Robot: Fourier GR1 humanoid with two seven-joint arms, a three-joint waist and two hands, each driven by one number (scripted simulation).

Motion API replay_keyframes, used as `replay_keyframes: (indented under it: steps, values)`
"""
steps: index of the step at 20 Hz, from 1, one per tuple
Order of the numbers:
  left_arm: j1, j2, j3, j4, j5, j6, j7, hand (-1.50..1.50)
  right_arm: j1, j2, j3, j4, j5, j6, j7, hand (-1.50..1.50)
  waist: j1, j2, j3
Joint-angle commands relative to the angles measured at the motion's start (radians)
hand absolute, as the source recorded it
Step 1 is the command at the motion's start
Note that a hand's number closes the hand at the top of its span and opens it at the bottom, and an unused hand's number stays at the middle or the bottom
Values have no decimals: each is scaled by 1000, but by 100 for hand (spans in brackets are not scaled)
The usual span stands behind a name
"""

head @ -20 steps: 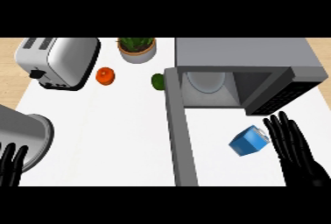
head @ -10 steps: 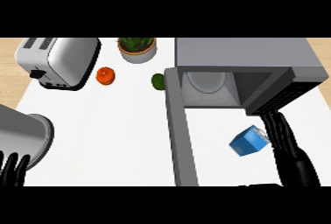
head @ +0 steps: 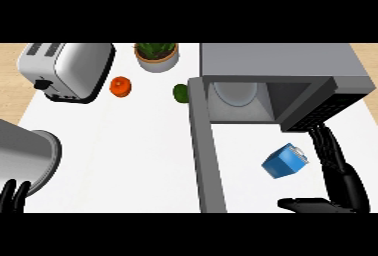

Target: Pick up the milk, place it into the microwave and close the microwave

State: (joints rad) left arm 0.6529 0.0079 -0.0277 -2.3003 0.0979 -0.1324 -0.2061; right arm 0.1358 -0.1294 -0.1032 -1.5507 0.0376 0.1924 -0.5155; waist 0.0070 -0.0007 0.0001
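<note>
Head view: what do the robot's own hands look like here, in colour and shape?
Both hands are plain black, with no markings or cables showing. The right hand shows long, slim, segmented fingers and a thumb. Of the left hand, only black fingers show at the lower left edge. No grey forearm is visible.

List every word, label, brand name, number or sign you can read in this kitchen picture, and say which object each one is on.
None can be read.
Milk carton: plain blue sides, with a small pale patch at its top end too blurred to tell whether it is print.
Toaster: dark slots and a lever, no lettering.
Microwave: plain grey casing, no markings visible.
Plant pot: no label.
</note>
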Motion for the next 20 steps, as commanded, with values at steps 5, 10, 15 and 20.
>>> replay_keyframes:
  steps: [5,10,15,20]
  values:
    - [63,0,-15,-95,2,-5,28,-150,-66,-49,-26,216,32,55,-110,-150,2,0,0]
    - [-16,10,40,58,28,-19,-37,-150,-86,-85,-47,287,48,70,-130,-150,-3,0,0]
    - [-28,-6,16,37,-3,8,6,-150,-247,-104,-81,559,88,35,-245,-150,1,1,0]
    - [31,8,58,18,53,-39,-46,-150,-346,-105,-91,787,129,-3,-345,-150,7,1,0]
